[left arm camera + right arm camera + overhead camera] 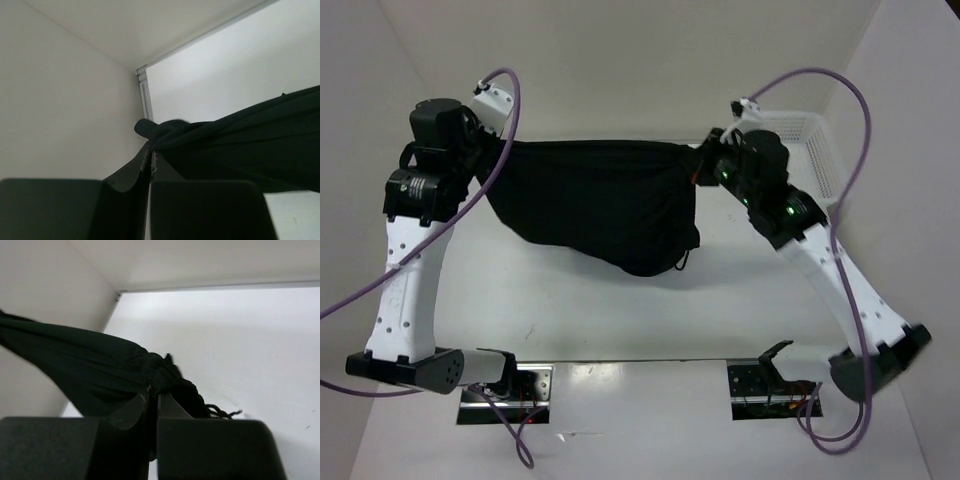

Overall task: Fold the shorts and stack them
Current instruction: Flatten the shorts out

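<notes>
The black shorts (595, 200) hang stretched between my two grippers above the table, their lower part hanging clear of the surface. My left gripper (492, 152) is shut on the shorts' left corner, seen in the left wrist view (150, 152) with cloth (240, 145) running off to the right. My right gripper (705, 158) is shut on the right corner, seen in the right wrist view (153, 390) with bunched cloth (90, 365) and a frayed cord (222, 412) beside the fingers.
A white plastic mesh basket (815, 145) stands at the back right, behind my right arm. White walls close the table at left, back and right. Two metal mounts (505, 385) sit at the near edge.
</notes>
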